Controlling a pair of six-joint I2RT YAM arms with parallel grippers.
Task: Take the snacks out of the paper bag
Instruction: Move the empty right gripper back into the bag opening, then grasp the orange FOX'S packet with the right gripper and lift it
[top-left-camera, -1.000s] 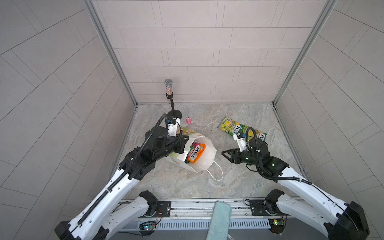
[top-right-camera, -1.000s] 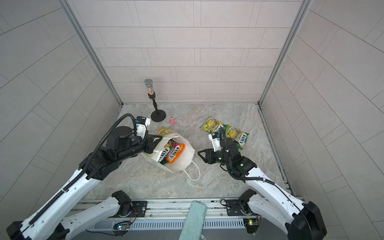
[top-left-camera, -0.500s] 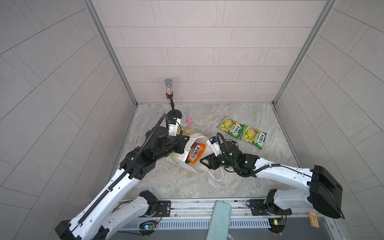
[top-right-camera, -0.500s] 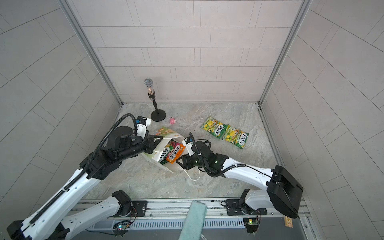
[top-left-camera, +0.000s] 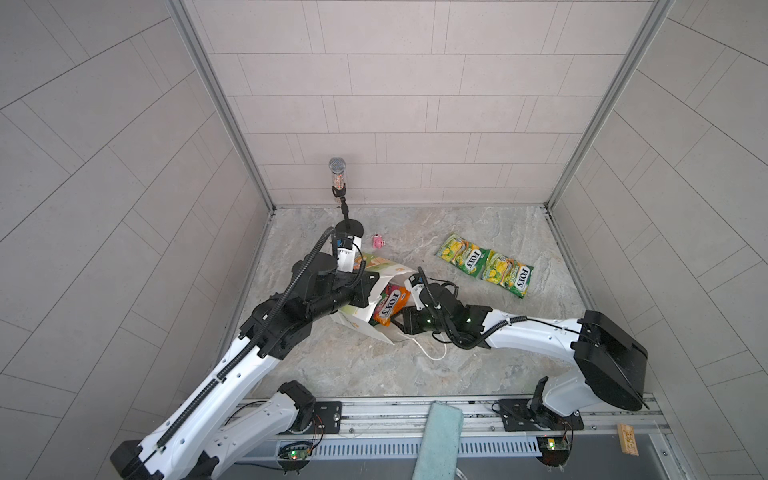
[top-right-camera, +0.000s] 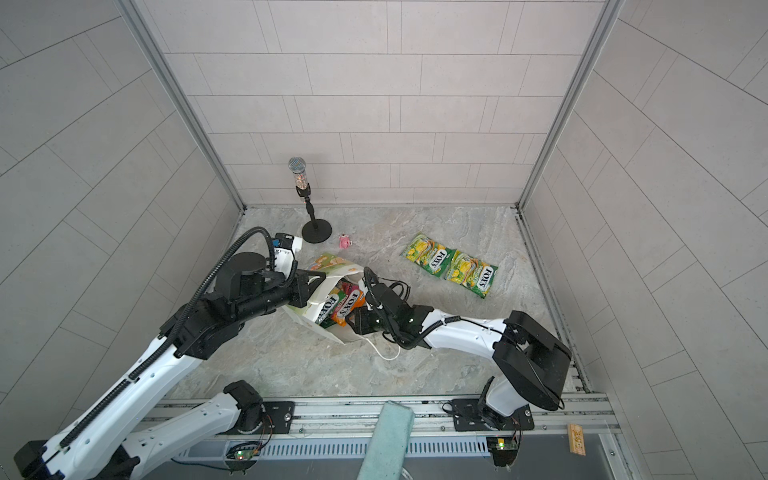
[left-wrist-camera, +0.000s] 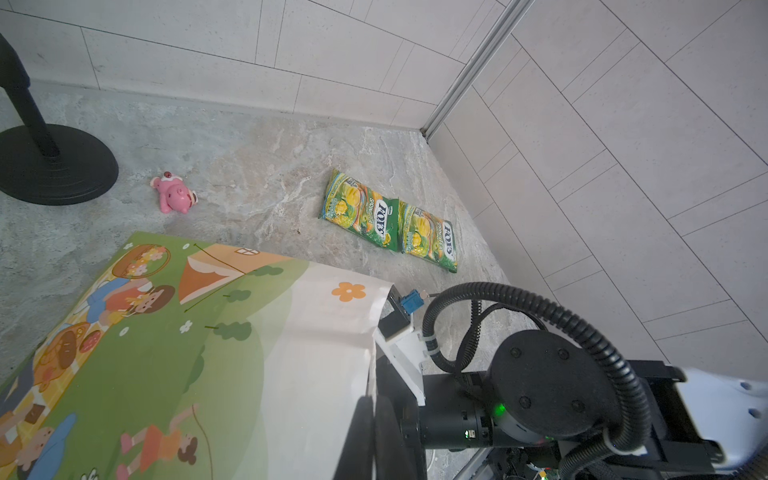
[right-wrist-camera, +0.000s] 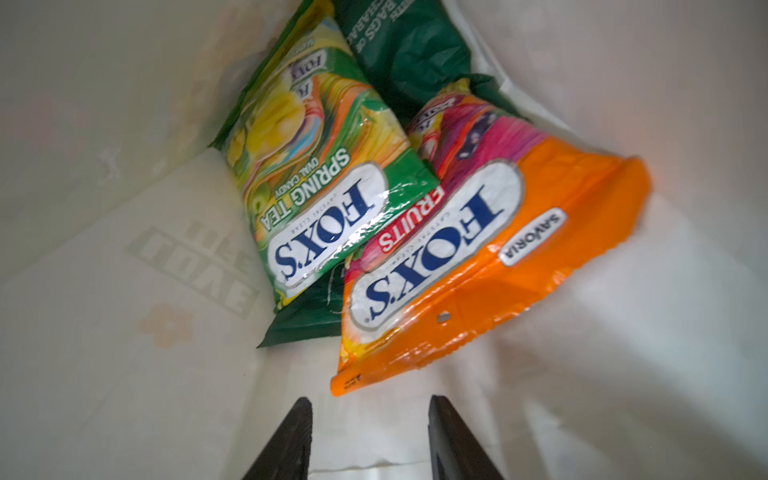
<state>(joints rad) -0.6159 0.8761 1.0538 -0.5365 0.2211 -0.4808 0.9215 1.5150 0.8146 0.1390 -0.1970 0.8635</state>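
Observation:
The white paper bag (top-left-camera: 355, 322) (top-right-camera: 320, 291) lies on its side, mouth towards the right arm. My left gripper (top-left-camera: 365, 291) (left-wrist-camera: 372, 401) is shut on its upper rim. My right gripper (top-left-camera: 397, 321) (right-wrist-camera: 370, 401) is open at the mouth, just short of the pink-orange FOX'S packet (top-left-camera: 390, 305) (right-wrist-camera: 457, 266), touching nothing. Beside that packet inside the bag lie a green-yellow FOX'S packet (top-right-camera: 330, 303) (right-wrist-camera: 316, 178) and, beneath both, a dark green packet (right-wrist-camera: 407, 54). Two green-yellow FOX'S packets (top-left-camera: 463, 255) (top-left-camera: 509, 274) lie on the table at the right.
A microphone stand (top-left-camera: 348, 226) and a small pink toy (top-left-camera: 377, 241) stand behind the bag. The bag's white cord handle (top-left-camera: 432, 353) trails on the table under the right arm. A teal cloth (top-left-camera: 438, 440) hangs over the front rail.
My right arm has swung left from beside the bag to its mouth, jaws narrowing a little. The left gripper and the bag have stayed put.

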